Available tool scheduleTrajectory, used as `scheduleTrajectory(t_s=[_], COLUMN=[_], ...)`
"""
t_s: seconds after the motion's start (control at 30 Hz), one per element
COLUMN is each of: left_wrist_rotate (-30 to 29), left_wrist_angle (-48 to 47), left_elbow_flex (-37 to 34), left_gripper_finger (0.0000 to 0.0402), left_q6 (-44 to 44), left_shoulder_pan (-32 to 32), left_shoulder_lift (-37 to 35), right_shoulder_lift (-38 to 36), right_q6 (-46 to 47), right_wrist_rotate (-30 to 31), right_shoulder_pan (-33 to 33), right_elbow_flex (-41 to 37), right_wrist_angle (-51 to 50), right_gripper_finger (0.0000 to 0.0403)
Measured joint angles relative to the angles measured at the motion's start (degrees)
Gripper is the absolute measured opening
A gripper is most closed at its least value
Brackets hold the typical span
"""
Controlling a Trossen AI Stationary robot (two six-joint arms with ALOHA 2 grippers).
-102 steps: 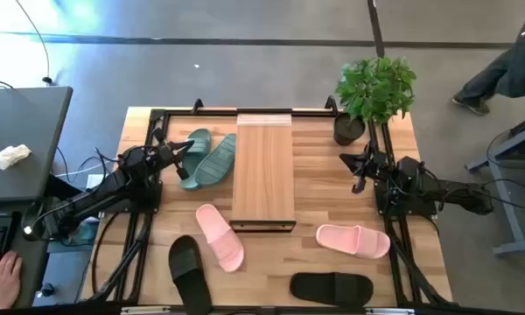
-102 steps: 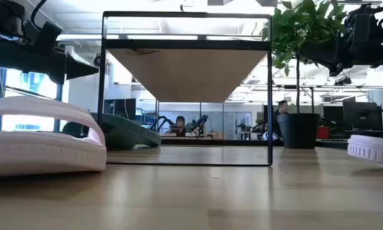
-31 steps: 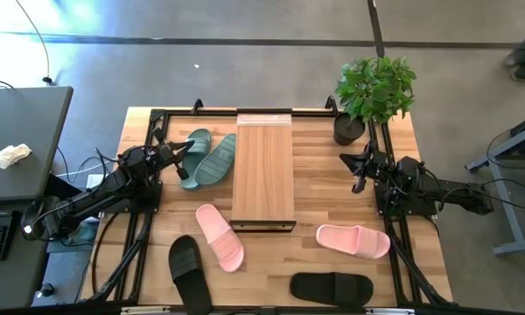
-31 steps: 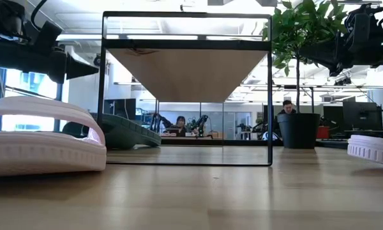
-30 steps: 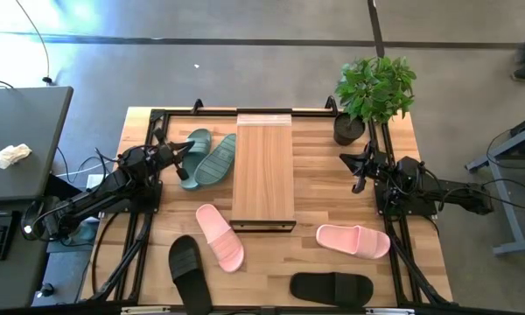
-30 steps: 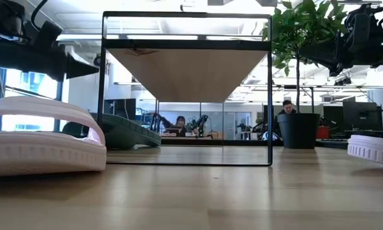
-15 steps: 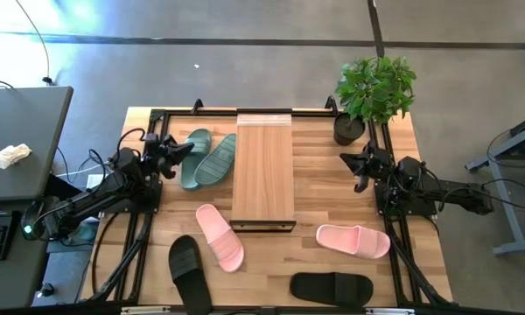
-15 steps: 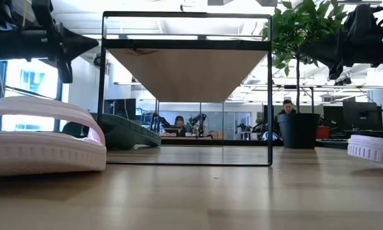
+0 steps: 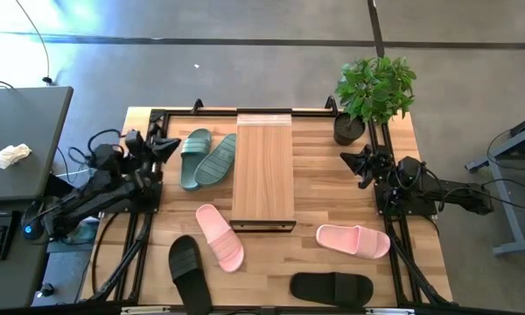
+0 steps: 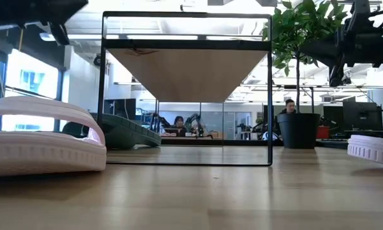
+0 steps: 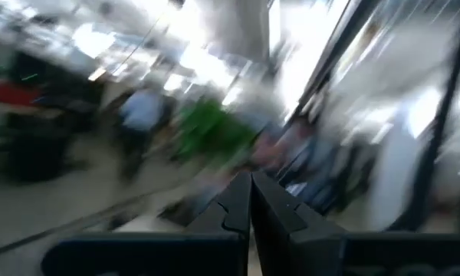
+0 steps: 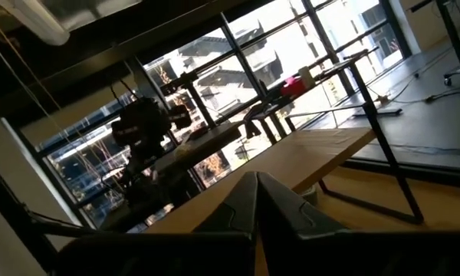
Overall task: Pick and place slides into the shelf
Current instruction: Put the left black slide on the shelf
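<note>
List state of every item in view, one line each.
shelf: upright, nothing on top.
green slides: side by side left of shelf.
pink slides: apart, on table.
black slides: apart, near front edge.
left gripper: shut, empty.
right gripper: shut, empty.

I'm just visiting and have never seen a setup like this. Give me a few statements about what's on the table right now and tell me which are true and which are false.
1. The two green slides lie side by side, left of the shelf. True.
2. A pink slide already sits on top of the shelf. False: the plank top is bare, and both pink slides lie on the table.
3. The left gripper is holding a green slide. False: its fingers are closed on nothing, beside the green pair.
4. A potted plant stands at the table's far right corner. True.
5. The right gripper is shut and empty. True.
</note>
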Motion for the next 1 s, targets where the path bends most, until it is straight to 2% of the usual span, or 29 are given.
scheduleTrajectory(t_s=[0.13, 0.3, 0.43, 0.53, 0.6, 0.77, 0.83, 0.9, 1.0], left_wrist_rotate=[-6.07, -12.76, -20.65, -22.14, -16.63, 11.32, 19.18, 22.44, 21.80], left_wrist_angle=[-19.19, -31.79, -41.46, -45.03, -45.92, -48.73, -50.78, -53.94, -59.58], left_elbow_flex=[12.15, 24.14, 29.29, 30.78, 31.21, 31.35, 31.37, 31.37, 31.37], left_gripper_finger=[0.0001, 0.0001, 0.0001, 0.0001, 0.0001, 0.0001, 0.0001, 0.0001, 0.0001], left_q6=[13.66, 27.83, 36.19, 37.39, 37.56, 35.31, 34.26, 33.06, 31.69], left_shoulder_pan=[0.00, -0.02, -0.01, 0.00, 0.00, -0.17, -1.48, -4.14, -8.56], left_shoulder_lift=[7.64, 19.92, 30.18, 36.99, 41.09, 48.92, 50.76, 52.08, 52.53], right_shoulder_lift=[0.00, 0.00, 0.00, 0.00, 0.00, 0.00, 0.02, 0.00, 0.01], right_q6=[-0.01, -0.31, -0.38, -0.44, -0.16, 3.01, 3.01, 3.01, 3.01], right_wrist_rotate=[1.16, 2.59, 3.39, 3.39, 3.37, 2.49, 1.66, 0.85, 0.83], right_shoulder_pan=[-0.02, -0.02, -0.02, -0.02, -0.02, -0.02, -0.02, 0.00, 0.00], right_elbow_flex=[0.00, -0.01, -0.01, -0.01, -0.01, 0.01, 0.01, -0.01, 0.00], right_wrist_angle=[0.01, -0.03, -0.45, -0.43, -0.42, -0.43, -0.41, -0.43, -0.43], right_gripper_finger=[0.0000, 0.0000, 0.0000, 0.0000, 0.0000, 0.0000, 0.0000, 0.0000, 0.0000])
